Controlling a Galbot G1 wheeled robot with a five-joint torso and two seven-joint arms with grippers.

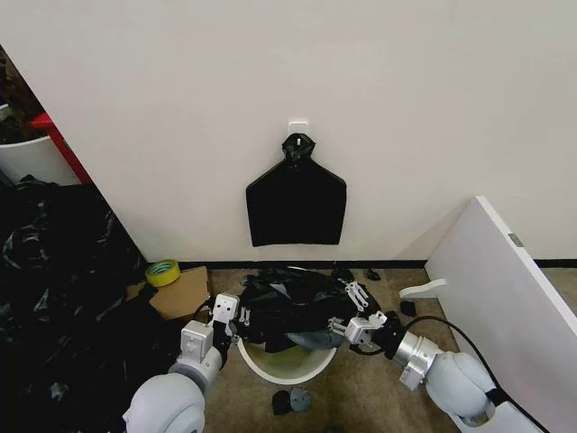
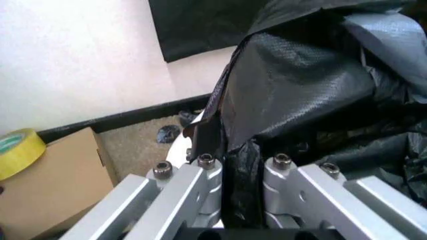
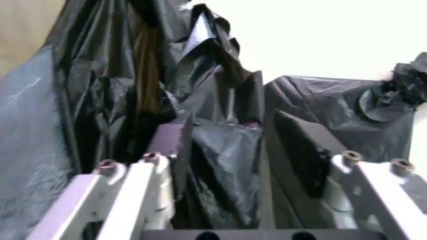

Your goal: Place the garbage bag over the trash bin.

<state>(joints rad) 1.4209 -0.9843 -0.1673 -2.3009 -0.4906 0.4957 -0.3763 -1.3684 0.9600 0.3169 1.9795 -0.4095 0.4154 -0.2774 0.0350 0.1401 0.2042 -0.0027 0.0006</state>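
Garbage bag draped over far side of trash bin, near rim bare; covering half done. Left gripper, jaws clamped on bag edge; right gripper, jaws still closing on bag at other side.

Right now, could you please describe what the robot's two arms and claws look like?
Both arms have rounded, glossy white-grey shells with silver metal joint rings. The left claw and the right claw are built from pale silver linkage bars joined by dark hex-head bolts, seen close up in the wrist views, and their fingers end in flat dark pads. A black cable loops over the right forearm.
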